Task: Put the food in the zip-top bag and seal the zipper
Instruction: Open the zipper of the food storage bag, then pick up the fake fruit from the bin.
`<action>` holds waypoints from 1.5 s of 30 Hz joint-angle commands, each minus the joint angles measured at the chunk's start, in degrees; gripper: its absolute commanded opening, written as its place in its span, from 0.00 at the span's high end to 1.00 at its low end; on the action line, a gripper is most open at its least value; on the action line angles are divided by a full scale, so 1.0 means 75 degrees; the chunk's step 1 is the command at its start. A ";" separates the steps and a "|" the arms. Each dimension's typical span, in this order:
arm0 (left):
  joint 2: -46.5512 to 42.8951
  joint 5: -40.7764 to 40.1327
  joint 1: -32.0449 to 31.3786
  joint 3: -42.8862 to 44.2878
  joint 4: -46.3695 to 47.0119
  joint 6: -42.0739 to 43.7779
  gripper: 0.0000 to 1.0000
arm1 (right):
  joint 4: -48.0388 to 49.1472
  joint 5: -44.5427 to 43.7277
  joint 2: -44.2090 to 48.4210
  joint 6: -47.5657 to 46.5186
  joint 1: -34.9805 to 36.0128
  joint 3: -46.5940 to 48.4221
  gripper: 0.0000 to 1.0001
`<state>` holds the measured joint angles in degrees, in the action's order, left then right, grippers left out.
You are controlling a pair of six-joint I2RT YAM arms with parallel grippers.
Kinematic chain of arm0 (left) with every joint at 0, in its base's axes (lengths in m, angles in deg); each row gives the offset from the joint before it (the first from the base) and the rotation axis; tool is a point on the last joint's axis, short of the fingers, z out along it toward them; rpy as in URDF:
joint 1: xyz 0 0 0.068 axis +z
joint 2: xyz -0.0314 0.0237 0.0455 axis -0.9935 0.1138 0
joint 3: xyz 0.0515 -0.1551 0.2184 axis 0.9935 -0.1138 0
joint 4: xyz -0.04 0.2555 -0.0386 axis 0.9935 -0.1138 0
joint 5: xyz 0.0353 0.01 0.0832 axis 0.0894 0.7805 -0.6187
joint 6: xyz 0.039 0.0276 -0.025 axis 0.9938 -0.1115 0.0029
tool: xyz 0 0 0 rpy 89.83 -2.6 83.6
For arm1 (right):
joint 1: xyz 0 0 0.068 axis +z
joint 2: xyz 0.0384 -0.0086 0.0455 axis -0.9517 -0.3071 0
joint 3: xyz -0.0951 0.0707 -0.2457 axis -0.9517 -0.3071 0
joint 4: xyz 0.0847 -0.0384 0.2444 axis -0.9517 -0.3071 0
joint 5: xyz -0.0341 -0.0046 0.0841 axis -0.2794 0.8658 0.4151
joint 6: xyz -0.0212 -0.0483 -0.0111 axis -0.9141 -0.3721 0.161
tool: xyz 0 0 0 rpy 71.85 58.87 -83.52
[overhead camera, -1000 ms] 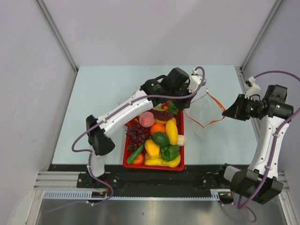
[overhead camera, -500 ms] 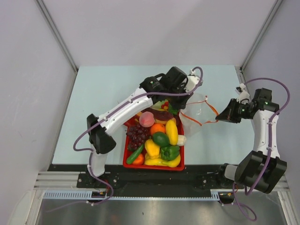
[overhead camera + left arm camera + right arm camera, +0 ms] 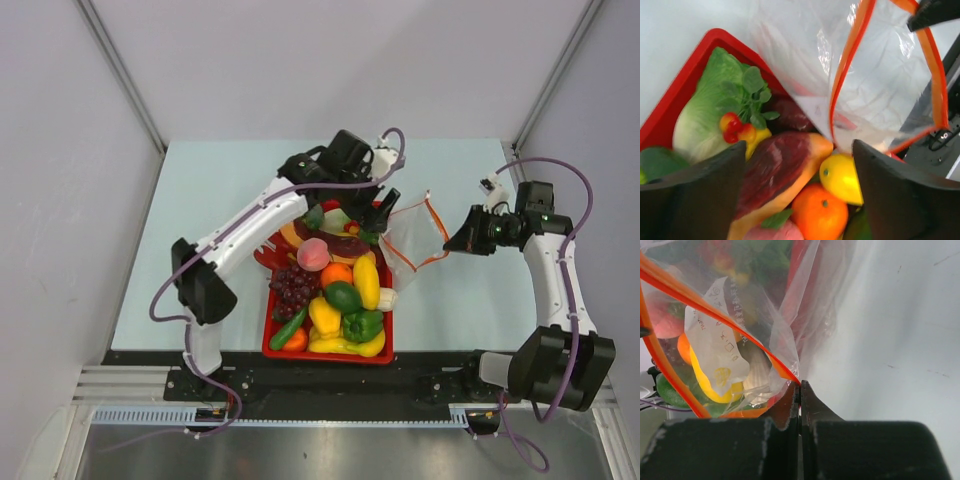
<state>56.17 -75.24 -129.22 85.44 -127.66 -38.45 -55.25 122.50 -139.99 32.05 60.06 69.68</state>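
Observation:
The zip-top bag [image 3: 413,234] hangs clear and crinkled, just right of the red tray [image 3: 327,351]. My right gripper [image 3: 453,242] is shut on the zipper [image 3: 715,315], pinching the orange-red strip at its fingertips [image 3: 800,388]. My left gripper [image 3: 381,212] stands open over the tray's far end with nothing between its fingers [image 3: 695,195]. Below it lie the orange [image 3: 820,212] and the lemon [image 3: 842,177]; the bag's mouth [image 3: 880,80] hangs just beyond. The peach [image 3: 313,254], grapes [image 3: 292,285] and avocado-like piece [image 3: 343,296] rest in the tray.
The tray also holds a lettuce [image 3: 705,110], a maroon and orange piece [image 3: 775,170], green and yellow peppers [image 3: 345,325] and a cucumber [image 3: 288,328]. Grey walls close in the pale table [image 3: 220,210] on three sides.
My left gripper has opened and let go of the bag's edge, and has drawn back to the left. The right arm has carried the bag leftward toward the tray.

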 commanded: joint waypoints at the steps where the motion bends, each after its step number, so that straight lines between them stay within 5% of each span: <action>1: -0.1887 0.0545 0.0755 -0.0837 0.0523 0.0234 0.00 | 0.0325 -0.0232 0.0299 0.0195 0.0084 0.0005 1.00; 10: -0.3332 -0.0613 0.1249 -0.3286 0.0301 0.0996 0.00 | 0.0384 -0.0314 0.0452 0.0395 0.0447 0.0040 1.00; 19: -0.3649 -0.1061 0.1285 -0.4472 0.0254 0.0821 0.00 | 0.0477 -0.0478 0.0581 0.0559 0.0517 -0.0100 1.00; 33: -0.3930 0.0309 0.1284 -0.4872 0.0336 0.0422 0.00 | 0.0501 -0.0537 0.0604 0.0524 0.0553 -0.0206 1.00; 45: -0.3708 0.0416 0.1284 -0.5152 0.0207 0.0586 0.00 | 0.0618 -0.0513 0.0534 0.0559 0.0599 -0.0276 1.00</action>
<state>29.02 -73.43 -119.72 48.28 -126.15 -34.54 -52.35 118.63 -136.86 35.75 64.19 67.93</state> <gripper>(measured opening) 0.996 0.010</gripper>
